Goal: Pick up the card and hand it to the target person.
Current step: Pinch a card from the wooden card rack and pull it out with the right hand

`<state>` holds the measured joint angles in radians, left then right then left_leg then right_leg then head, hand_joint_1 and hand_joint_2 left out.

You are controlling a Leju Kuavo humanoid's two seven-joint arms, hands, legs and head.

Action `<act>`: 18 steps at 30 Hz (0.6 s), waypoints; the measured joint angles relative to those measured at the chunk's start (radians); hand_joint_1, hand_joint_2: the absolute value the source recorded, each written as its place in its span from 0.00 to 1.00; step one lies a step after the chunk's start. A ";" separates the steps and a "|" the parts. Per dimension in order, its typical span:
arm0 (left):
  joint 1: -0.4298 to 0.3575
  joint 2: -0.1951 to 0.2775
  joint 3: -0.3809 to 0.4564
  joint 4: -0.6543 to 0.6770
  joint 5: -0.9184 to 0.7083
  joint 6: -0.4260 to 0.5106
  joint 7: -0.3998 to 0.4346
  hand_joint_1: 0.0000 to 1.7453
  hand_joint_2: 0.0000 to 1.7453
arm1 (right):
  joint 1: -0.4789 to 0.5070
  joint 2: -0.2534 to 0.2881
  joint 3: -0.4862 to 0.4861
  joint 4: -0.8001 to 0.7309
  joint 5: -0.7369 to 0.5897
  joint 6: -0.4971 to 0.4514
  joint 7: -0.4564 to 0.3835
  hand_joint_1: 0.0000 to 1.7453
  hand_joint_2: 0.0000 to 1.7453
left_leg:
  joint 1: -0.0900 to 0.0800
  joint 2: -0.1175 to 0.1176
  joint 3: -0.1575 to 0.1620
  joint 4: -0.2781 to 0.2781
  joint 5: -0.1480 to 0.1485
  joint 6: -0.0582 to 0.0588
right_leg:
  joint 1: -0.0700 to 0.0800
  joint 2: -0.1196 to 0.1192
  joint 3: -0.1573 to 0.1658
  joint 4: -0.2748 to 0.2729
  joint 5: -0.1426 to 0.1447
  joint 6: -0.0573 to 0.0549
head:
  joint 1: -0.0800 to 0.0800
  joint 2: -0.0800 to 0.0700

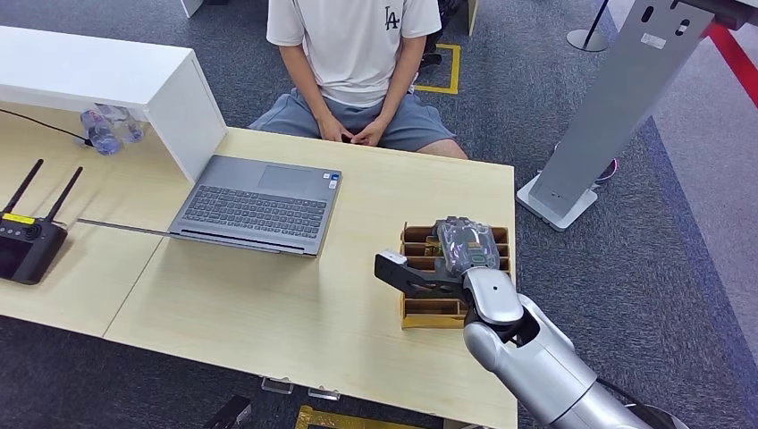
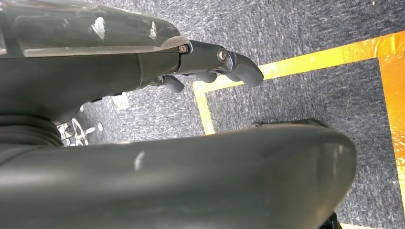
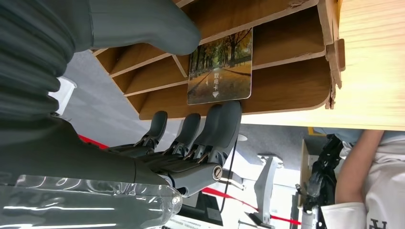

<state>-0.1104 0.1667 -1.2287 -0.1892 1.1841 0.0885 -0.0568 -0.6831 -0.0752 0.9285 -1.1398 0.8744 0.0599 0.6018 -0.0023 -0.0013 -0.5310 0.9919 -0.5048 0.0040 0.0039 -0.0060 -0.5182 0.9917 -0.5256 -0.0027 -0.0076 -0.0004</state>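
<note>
So the right hand [image 1: 465, 246] is sitting over the wooden slotted card holder [image 1: 420, 308] at the lower right of the head view, near the right edge of the light wood table [image 1: 268, 313]. From the right wrist view you can see the card [image 3: 219, 67] (autumn tree-lined path printed on it, some small text) standing in one of the holder's slots in the upper middle of that frame. The hand's dark fingers [image 3: 224, 124] are stretched out along the holder's outer edge just beside the card, and the thick thumb [image 3: 143, 24] is on the other side of the slots. Fingers spread apart, nothing held, card not pinched as far as I can tell.

The left hand [image 2: 210, 64] hangs over dark carpet with yellow floor tape [image 2: 296, 64], fingers extended, holding nothing.

A person in a white T-shirt [image 1: 353, 45] sits at the far side of the table, top centre of the head view, hands together in their lap. An open grey laptop [image 1: 259, 206] sits centre-left, and a black controller with two antennas [image 1: 27, 241] at the far left.
</note>
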 joint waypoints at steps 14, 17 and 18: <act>0.000 0.000 0.000 0.000 0.000 0.000 0.000 0.00 0.00 | 0.001 0.000 0.000 0.011 -0.014 0.000 -0.009 0.47 1.00 | 0.000 0.000 0.000 0.000 0.000 0.000 | 0.000 0.000 0.000 0.000 0.000 0.000 | 0.000 0.000; 0.000 0.000 0.000 0.000 0.000 0.000 0.000 0.00 0.00 | 0.001 0.000 0.000 0.012 -0.016 0.000 -0.010 0.50 1.00 | 0.000 0.000 0.000 0.000 0.000 0.000 | 0.000 0.000 0.000 0.000 0.000 0.000 | 0.000 0.000; 0.000 0.000 0.000 0.000 0.000 0.000 0.000 0.00 0.00 | 0.001 0.000 0.000 0.013 -0.017 0.000 -0.010 0.51 1.00 | 0.000 0.000 0.000 0.000 0.000 0.000 | 0.000 0.000 0.000 0.000 0.000 0.000 | 0.000 0.000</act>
<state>-0.1104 0.1667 -1.2287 -0.1892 1.1841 0.0885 -0.0568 -0.6820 -0.0752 0.9285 -1.1273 0.8579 0.0600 0.5913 -0.0023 -0.0013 -0.5311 0.9919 -0.5048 0.0040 0.0039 -0.0060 -0.5182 0.9917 -0.5256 -0.0027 -0.0076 -0.0004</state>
